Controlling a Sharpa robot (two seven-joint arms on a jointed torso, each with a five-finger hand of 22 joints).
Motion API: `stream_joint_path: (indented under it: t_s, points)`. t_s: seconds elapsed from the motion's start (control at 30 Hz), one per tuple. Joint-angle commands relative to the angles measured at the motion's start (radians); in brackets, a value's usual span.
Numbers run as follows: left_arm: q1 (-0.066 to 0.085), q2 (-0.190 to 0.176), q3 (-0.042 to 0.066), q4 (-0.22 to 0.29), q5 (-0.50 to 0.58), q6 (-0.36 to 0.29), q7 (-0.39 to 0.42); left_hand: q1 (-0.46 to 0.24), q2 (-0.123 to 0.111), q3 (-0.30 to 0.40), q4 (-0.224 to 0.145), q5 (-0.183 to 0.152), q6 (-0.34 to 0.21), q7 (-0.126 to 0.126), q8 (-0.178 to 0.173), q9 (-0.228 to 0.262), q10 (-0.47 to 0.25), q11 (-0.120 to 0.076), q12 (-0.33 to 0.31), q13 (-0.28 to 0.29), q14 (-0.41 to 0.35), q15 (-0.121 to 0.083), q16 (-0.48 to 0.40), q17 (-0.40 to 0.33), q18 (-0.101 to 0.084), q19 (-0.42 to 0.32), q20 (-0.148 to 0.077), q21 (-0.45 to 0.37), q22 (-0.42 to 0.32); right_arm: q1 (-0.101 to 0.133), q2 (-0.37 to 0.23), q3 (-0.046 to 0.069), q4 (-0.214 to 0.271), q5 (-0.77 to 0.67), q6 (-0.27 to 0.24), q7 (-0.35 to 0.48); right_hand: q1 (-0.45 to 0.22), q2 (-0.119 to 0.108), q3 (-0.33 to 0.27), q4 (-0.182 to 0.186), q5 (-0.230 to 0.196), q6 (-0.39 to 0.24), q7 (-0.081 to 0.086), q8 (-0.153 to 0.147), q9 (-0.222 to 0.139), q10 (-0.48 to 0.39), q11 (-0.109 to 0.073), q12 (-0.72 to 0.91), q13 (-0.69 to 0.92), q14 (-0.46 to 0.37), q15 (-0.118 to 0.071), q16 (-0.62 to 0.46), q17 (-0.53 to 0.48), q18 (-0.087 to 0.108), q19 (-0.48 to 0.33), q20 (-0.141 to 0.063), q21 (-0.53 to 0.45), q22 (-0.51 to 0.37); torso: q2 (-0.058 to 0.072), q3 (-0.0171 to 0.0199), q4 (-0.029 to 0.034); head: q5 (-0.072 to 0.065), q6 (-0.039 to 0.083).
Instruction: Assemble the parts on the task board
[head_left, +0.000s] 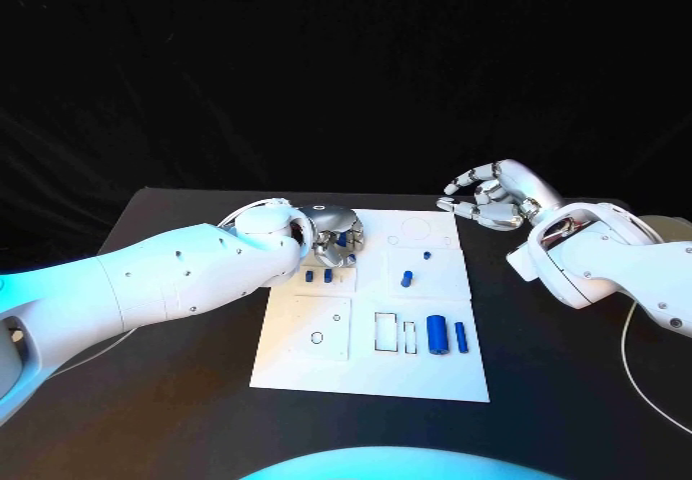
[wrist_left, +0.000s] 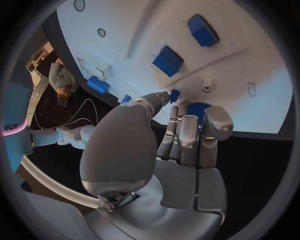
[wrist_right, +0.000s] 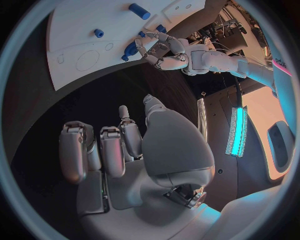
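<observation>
A small blue part (wrist_left: 174, 93) sits just beyond my left hand's (head_left: 330, 233) fingertips (wrist_left: 164, 96), possibly touched; whether I hold it, I cannot tell. On the task board (head_left: 433, 375) I count about six blue parts. My right hand (head_left: 495, 197), curled and empty, hovers well apart.

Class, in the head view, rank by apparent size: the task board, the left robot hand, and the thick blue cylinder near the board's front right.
1. task board
2. left robot hand, though it sits above the board, nearer the camera
3. thick blue cylinder
</observation>
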Motion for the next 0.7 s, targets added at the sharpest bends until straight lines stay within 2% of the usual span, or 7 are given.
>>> stream_joint_path:
  t_s: [0.03, 0.47, 0.7]
  points:
    - [-0.002, 0.007, 0.0, -0.004, -0.028, 0.038, -0.026, 0.005, 0.004, 0.008, 0.0, 0.004, 0.011, 0.001, -0.005, -0.002, 0.01, -0.002, -0.007, -0.003, 0.01, 0.0, 0.005, 0.002, -0.016, 0.013, 0.0, 0.013, 0.018, -0.001, 0.002, 0.0, 0.0, -0.003, 0.006, 0.008, 0.0, 0.007, 0.002, -0.005, 0.003, -0.006, -0.003, 0.006, -0.002, -0.007, -0.001, -0.003, 0.052, 0.066, -0.007, -0.006, 0.095, 0.008, 0.024, -0.009, -0.003, 0.173, 0.0, -0.0009, 0.0006, 0.0, 0.0]
    - [-0.005, 0.014, 0.0, -0.004, -0.03, 0.071, -0.037, 0.001, 0.007, 0.02, -0.008, 0.0, 0.035, -0.003, -0.006, -0.004, 0.042, -0.01, -0.008, -0.01, 0.024, -0.009, 0.011, 0.001, -0.024, 0.034, -0.004, 0.049, 0.065, -0.001, 0.003, 0.0, 0.0, -0.003, 0.007, 0.008, 0.001, 0.007, 0.003, -0.004, 0.005, -0.006, -0.003, 0.006, -0.002, -0.004, -0.001, 0.0, 0.055, 0.066, -0.007, -0.006, 0.097, 0.008, 0.025, -0.009, -0.001, 0.174, -0.001, -0.0012, 0.0015, -0.001, -0.003]
    - [-0.005, 0.016, 0.0, -0.004, -0.031, 0.081, -0.038, 0.008, 0.024, 0.034, -0.021, -0.002, 0.074, -0.011, 0.0, 0.0, 0.081, -0.022, -0.011, -0.015, 0.032, -0.02, 0.012, -0.004, -0.029, 0.043, -0.013, 0.068, 0.09, -0.001, 0.004, 0.0, -0.001, -0.003, 0.008, 0.008, 0.001, 0.007, 0.003, -0.004, 0.005, -0.006, -0.003, 0.006, -0.002, -0.004, -0.001, 0.0, 0.055, 0.066, -0.007, -0.006, 0.097, 0.008, 0.025, -0.009, -0.001, 0.174, -0.001, -0.0016, 0.0013, 0.0, -0.004]
